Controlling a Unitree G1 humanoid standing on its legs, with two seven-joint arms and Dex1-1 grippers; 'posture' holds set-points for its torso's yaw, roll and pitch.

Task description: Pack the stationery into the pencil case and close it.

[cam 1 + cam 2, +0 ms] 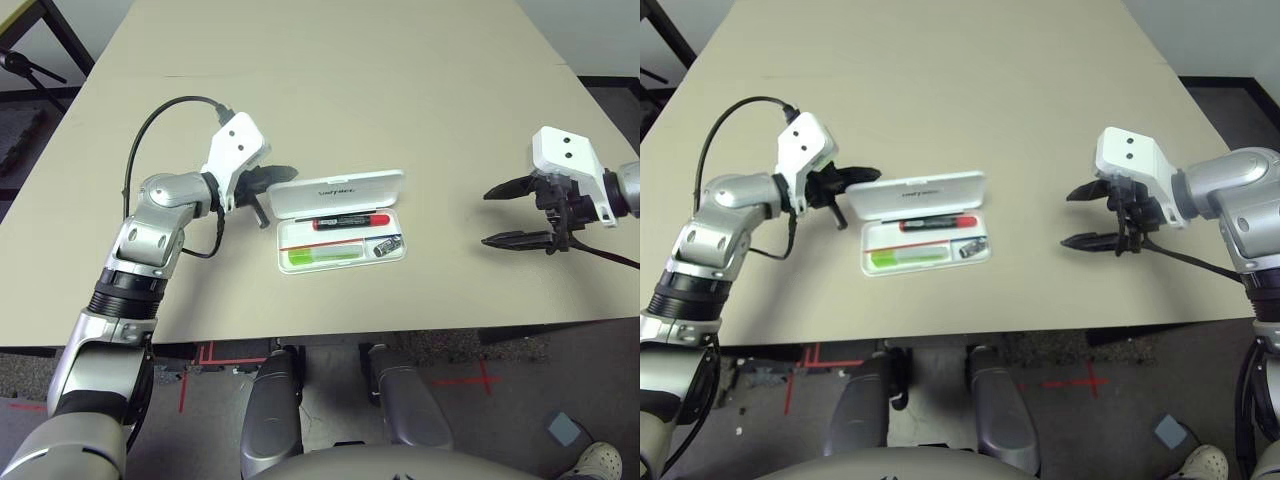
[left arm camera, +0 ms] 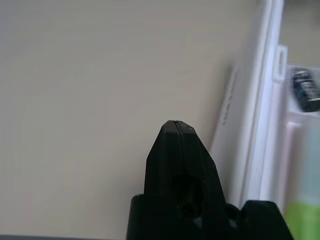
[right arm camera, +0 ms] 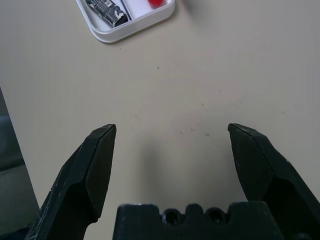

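Left end effector (image 1: 283,172) closed, right end effector (image 1: 503,214) agape, empty

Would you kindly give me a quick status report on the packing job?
Left gripper shut, at the open lid's left end. Right gripper open, empty, off to the right. Pencil case open; highlighter, marker, metal piece inside. Nothing in the way.

A large beige table (image 1: 400,90) is seen, with a seam running across its far part. Dark grey carpet (image 1: 470,400) lies beneath the near edge, marked with red tape crosses (image 1: 470,380). A white shoe (image 1: 603,462) and a small grey-blue square (image 1: 563,430) are seen on the floor at the near right corner.
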